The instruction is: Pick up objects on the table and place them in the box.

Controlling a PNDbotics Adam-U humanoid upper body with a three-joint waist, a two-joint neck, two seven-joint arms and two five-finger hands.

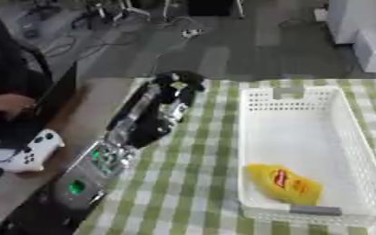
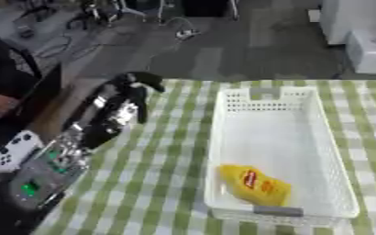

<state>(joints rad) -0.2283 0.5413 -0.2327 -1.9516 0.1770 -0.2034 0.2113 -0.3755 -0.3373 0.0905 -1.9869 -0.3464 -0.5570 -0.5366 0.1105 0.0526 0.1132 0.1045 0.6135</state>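
A white lattice box (image 1: 291, 95) stands on the right half of the green-and-white checked table (image 1: 191, 183). A yellow packet with a red label (image 1: 284, 183) lies in the box's near end. My left arm runs up the table's left side. Its black left hand (image 1: 175, 85) hangs over the far left corner of the cloth, left of the box and apart from it. A small pale spot shows at the hand, and I cannot make out what it is. No loose object shows on the cloth. Only a sliver of my right hand shows, at the right edge of the right eye view.
A brown desk at the left carries a white game controller (image 1: 32, 149) and a dark screen, with a person's hand (image 1: 7, 103) beside them. Grey floor with cables lies beyond the table. White cabinets (image 1: 360, 27) stand at the far right.
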